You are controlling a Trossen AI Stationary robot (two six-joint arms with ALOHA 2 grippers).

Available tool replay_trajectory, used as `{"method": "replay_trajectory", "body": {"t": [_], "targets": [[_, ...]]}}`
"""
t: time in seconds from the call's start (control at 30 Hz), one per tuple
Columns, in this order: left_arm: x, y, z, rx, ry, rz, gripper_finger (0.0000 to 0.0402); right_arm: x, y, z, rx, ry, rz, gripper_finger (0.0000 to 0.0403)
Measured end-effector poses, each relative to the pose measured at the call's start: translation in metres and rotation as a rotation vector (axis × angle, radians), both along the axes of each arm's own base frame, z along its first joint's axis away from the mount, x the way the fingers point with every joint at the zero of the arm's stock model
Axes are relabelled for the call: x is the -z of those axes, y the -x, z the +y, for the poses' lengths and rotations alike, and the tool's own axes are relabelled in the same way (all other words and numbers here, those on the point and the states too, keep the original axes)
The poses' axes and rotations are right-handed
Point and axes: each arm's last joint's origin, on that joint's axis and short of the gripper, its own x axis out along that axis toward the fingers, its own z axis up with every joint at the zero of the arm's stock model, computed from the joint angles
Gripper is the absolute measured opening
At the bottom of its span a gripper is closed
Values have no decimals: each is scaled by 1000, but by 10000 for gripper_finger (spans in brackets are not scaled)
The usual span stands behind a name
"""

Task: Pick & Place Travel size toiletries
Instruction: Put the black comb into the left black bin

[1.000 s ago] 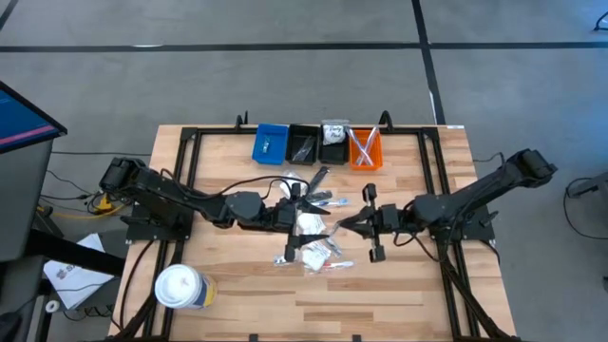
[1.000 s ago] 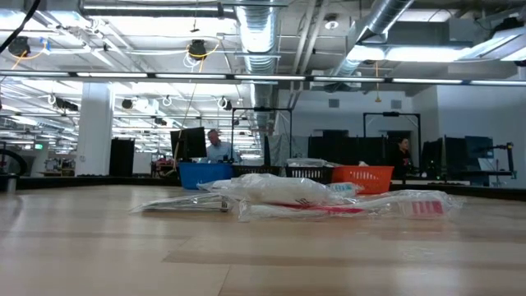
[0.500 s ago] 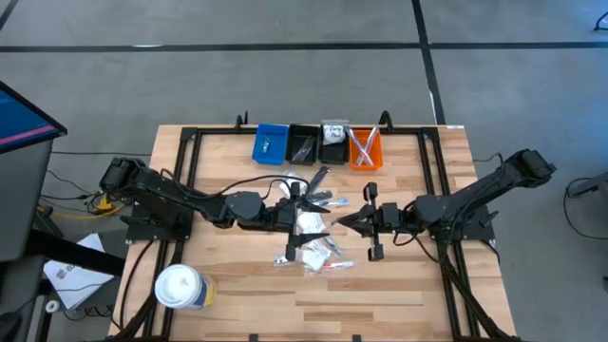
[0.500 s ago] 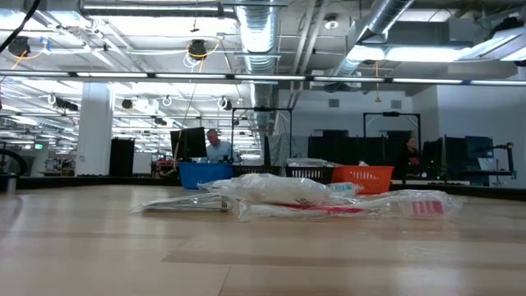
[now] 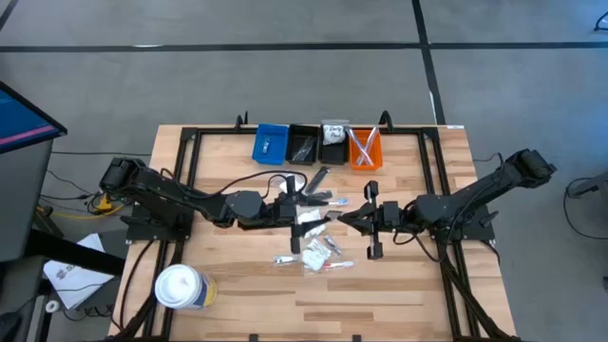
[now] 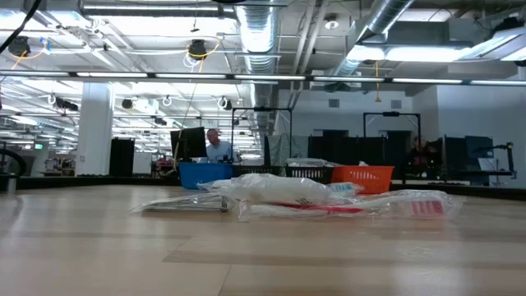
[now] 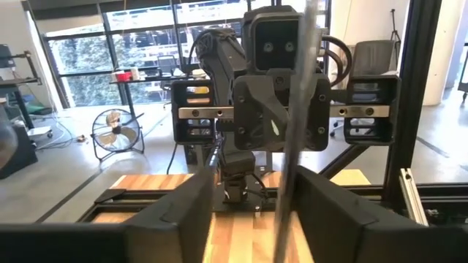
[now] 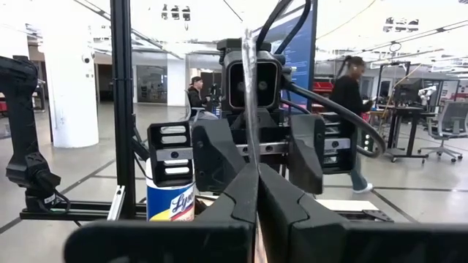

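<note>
Both arms are held level over the table's middle, facing each other. My right gripper point(image 8: 256, 183) point(image 5: 350, 219) is shut on a slim clear-wrapped stick point(image 8: 249, 95), one of the travel size toiletries. My left gripper point(image 7: 256, 197) point(image 5: 296, 225) is open, one finger on each side of that stick point(image 7: 296, 109). More toiletries, sachets and wrapped sticks, lie flat on the table below point(image 5: 321, 251) point(image 6: 288, 197) and farther back point(image 5: 318, 199). My right gripper pinches the stick's lower part point(image 8: 251, 169) between its two fingers. The fingers come level from the table's right and lie across the stick. It stands upright above them, clear of the table. My left gripper: whether a finger point(image 7: 340, 212) touches the stick, I cannot tell.
Several small bins stand in a row at the far edge: blue point(image 5: 271, 143), black point(image 5: 303, 144), another black one point(image 5: 333, 142) and orange point(image 5: 365, 148). A large white tub point(image 5: 180, 287) stands near the front left corner. A black frame point(image 5: 180, 161) borders the tabletop.
My left gripper's fingers have drawn closer together around the stick, staying where they were over the table's middle. My right gripper has kept the stick in place.
</note>
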Motion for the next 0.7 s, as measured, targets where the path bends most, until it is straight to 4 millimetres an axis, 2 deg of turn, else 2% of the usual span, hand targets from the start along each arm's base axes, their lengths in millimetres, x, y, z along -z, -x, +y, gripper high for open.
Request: {"method": "replay_trajectory", "body": {"t": [0.33, 0.5, 0.7], "targets": [[0, 0, 0, 30, -8, 0, 11, 0, 0, 1, -33, 6, -3, 0], [0, 0, 0, 50, -10, 0, 2, 0, 0, 1, -34, 6, -3, 18], [0, 0, -2, 60, -11, 0, 0, 0, 0, 1, -35, 8, 1, 59]]}}
